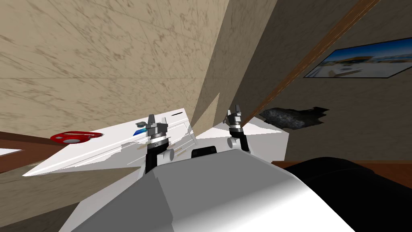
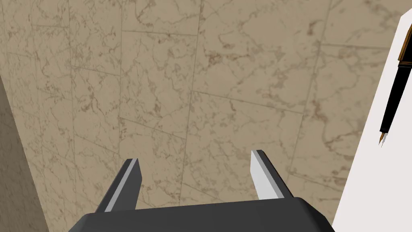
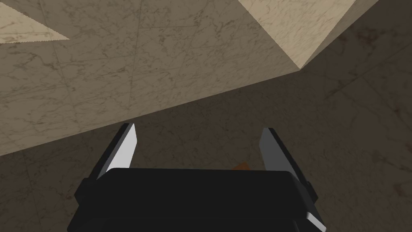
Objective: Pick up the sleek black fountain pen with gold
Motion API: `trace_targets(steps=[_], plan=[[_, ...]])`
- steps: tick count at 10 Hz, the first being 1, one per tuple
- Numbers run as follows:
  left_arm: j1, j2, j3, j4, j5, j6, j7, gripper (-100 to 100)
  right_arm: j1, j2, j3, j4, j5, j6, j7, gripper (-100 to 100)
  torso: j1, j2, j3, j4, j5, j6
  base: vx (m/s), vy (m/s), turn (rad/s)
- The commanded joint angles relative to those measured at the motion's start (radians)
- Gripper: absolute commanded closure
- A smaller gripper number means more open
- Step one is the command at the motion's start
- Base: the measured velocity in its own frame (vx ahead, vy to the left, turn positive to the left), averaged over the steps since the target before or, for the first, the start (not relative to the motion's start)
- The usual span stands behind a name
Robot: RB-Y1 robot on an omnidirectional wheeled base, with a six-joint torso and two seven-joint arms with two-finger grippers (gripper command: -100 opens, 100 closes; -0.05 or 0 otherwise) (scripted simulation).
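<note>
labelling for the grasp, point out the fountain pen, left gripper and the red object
fountain pen [image 2: 396, 96], left wrist view, black barrel
left gripper [image 2: 195, 157], left wrist view, midway between fingertips
red object [image 1: 80, 136], head view, its middle

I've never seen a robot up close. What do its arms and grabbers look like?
The left gripper and right gripper are each a dark box with two thin, light grey, blade-like fingers, dark on their outer sides. Behind them, the left forearm and right forearm are black, with pale rings at the wrists.
</note>
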Motion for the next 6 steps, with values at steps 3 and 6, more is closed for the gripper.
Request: trace_targets(steps=[3,6], plan=[[0.017,0.103,0.023,0.003,0.018,0.039,0.000,-100,0.000,0.000,0.000,0.000,0.000,0.000,0.000,0,-0.004,0.000,0.000,0.000,-0.001,0.000,0.000,-0.065,0.056],[0.033,0.176,0.050,0.005,0.039,0.084,-0.002,-100,0.000,0.000,0.000,0.000,0.000,0.000,0.000,0,-0.008,0.000,0.000,0.000,-0.002,0.000,-0.001,-0.114,0.078]])
